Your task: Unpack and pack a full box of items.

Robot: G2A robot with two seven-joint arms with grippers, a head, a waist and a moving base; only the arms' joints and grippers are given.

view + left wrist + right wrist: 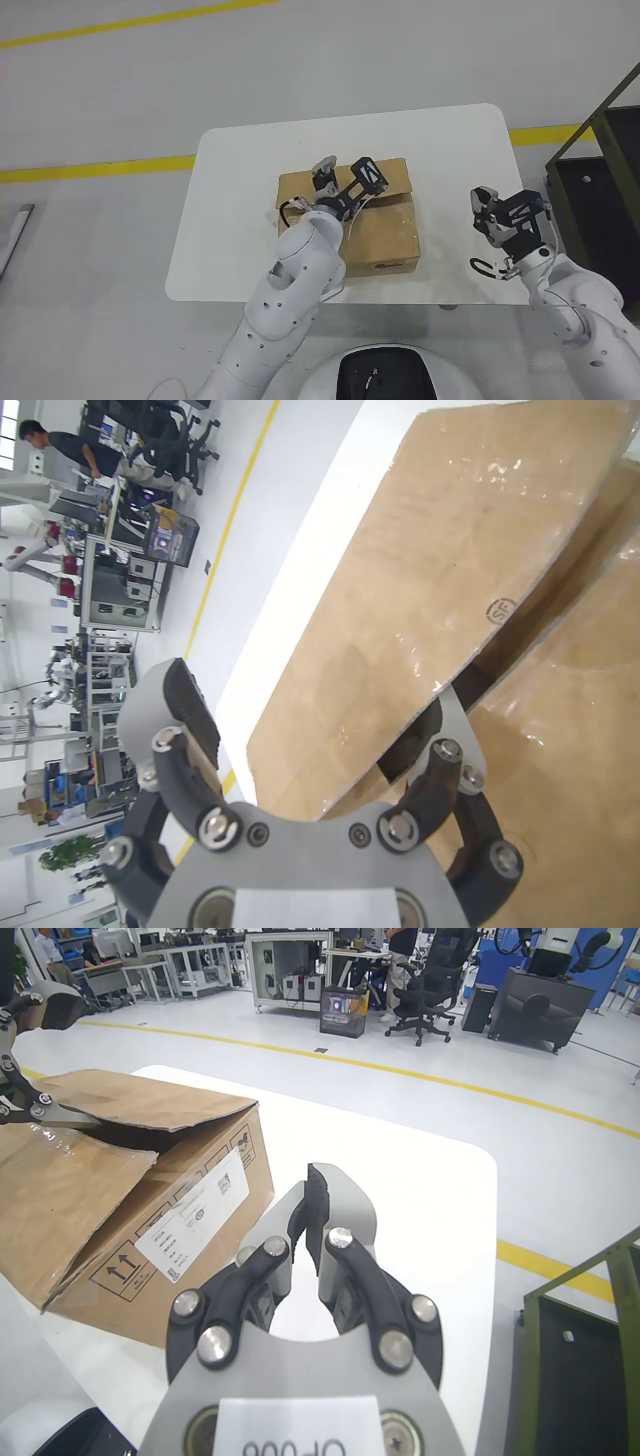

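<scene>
A brown cardboard box [385,235] sits in the middle of the white table [450,140]. Its top flaps are taped and slightly parted. My left gripper [346,170] is open over the box's far flap [425,575]. One finger [452,720] is tucked under that flap's edge in the gap, and the other finger [175,695] stands outside it. The right wrist view shows the box [100,1188] with the far flap lifted a little. My right gripper [311,1208] is shut on nothing and hangs above the table's right side [488,200], apart from the box.
A green metal frame [590,170] with a dark shelf stands off the table's right edge, close to my right arm, and appears again in the right wrist view [575,1328]. Bare table surface [400,1188] lies to the right of the box.
</scene>
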